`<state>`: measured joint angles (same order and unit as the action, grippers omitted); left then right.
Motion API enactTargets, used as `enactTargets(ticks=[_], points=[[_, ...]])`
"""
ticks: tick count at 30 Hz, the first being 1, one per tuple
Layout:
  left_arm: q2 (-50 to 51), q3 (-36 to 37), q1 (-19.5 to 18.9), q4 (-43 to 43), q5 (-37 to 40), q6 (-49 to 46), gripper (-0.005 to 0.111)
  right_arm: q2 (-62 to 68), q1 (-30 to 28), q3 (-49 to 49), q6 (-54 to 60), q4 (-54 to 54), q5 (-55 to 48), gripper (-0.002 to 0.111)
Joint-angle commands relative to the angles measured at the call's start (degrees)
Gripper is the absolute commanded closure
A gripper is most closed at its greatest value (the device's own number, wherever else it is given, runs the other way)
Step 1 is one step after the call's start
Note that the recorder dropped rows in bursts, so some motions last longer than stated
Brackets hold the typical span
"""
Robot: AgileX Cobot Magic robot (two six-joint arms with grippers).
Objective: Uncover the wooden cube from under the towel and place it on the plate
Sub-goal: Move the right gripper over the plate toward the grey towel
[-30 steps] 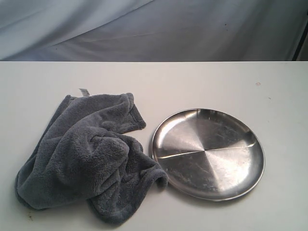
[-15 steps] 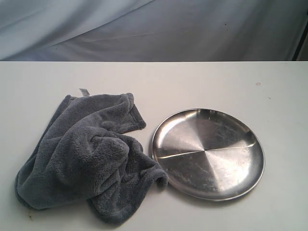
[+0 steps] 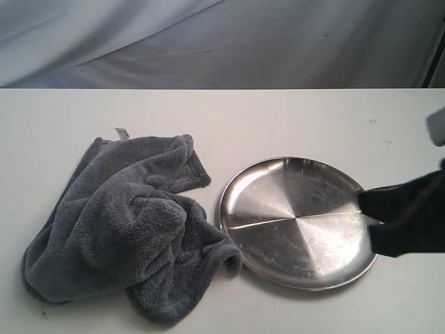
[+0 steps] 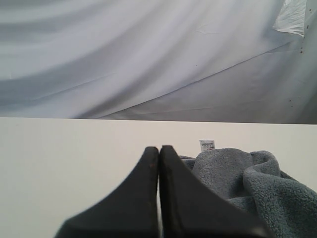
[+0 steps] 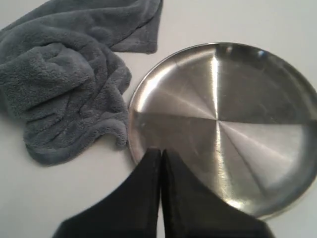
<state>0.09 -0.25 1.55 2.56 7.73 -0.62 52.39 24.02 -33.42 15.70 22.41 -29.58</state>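
Observation:
The dark grey fluffy towel [image 3: 128, 226] lies bunched on the white table at the left, its white tag [image 3: 122, 132] at the back. The wooden cube is hidden; no part of it shows. The shiny steel plate [image 3: 300, 221] sits empty just right of the towel. My right gripper [image 3: 361, 207] reaches in from the right edge over the plate's right rim, its jaws pressed together with nothing between them. In the right wrist view that gripper [image 5: 161, 151] hovers above the plate [image 5: 223, 124] beside the towel [image 5: 69, 74]. My left gripper [image 4: 159, 148] is shut beside the towel [image 4: 247, 188].
The white table [image 3: 278, 118] ends at a straight far edge, with a draped grey-white cloth backdrop [image 3: 222, 42] behind it. A small pink mark [image 3: 373, 121] sits on the table at the back right.
My right gripper has come into the exterior view from the right edge and now hangs over the plate's right rim. Towel and plate have not moved.

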Motion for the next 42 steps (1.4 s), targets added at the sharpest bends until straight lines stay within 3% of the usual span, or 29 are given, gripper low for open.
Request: enactTargets(ticks=[1, 9, 28, 42], points=[[-0.09, 0.25, 0.05, -0.04, -0.09, 0.12, 0.105, 10.80, 6.04, -7.33, 0.97, -1.34, 1.50, 0.108], [-0.09, 0.25, 0.05, -0.04, -0.09, 0.12, 0.105, 25.59, 13.82, -23.50, 0.57, -5.80, -5.88, 0.108], [-0.09, 0.25, 0.05, -0.04, -0.09, 0.12, 0.105, 50.42, 26.22, -50.68, 0.69, -10.66, -24.86, 0.108], [-0.09, 0.25, 0.05, -0.04, -0.09, 0.12, 0.105, 55.56, 29.51, -54.96, 0.56, -19.23, -31.24, 0.108]])
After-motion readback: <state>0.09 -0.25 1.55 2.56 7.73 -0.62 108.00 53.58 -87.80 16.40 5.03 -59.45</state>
